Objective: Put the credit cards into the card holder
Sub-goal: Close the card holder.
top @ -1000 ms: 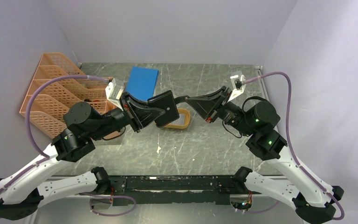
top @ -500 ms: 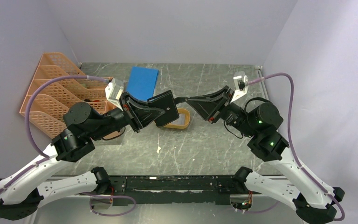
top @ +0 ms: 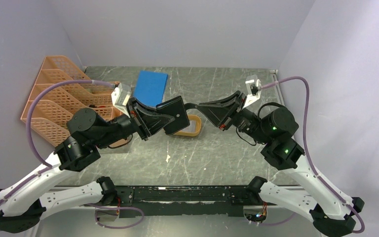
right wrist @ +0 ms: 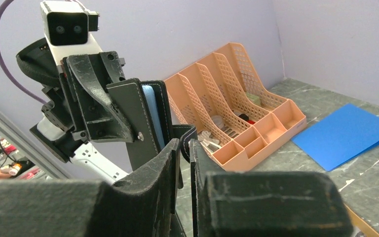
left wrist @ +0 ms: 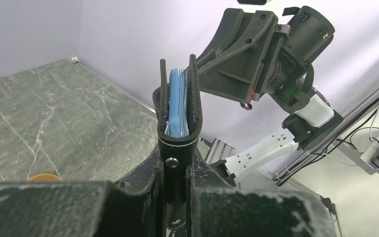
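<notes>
— Zero real progress over the last second, right? Still seeing the card holder (top: 173, 116) up in the air over the left side of the orange dish (top: 191, 133), standing on edge, clamped at its left side by the left gripper (left wrist: 176, 170).

— Yep, same clamp, no drift. Only got a tiny wobble from the right gripper (right wrist: 184, 145): shifted a hair away from the dish, then most of the way back. Fingers nearly together, with the holder's black strap (right wrist: 183, 130) curling right at the tips. Can't tell whether actually pinching it or just touching.

— Any sign of the credit cards?

— None in either gripper. Just bluish plastic pockets (left wrist: 178, 106) peeking out between two barely parted covers.

— So what for the task?

— Probably still stuck at the opening step. Looks like fumbling for a hold on that strap, to peel one cover back. Needs a wider gap before sliding anything in. Worth watching for the strap slipping off those tips.
</notes>
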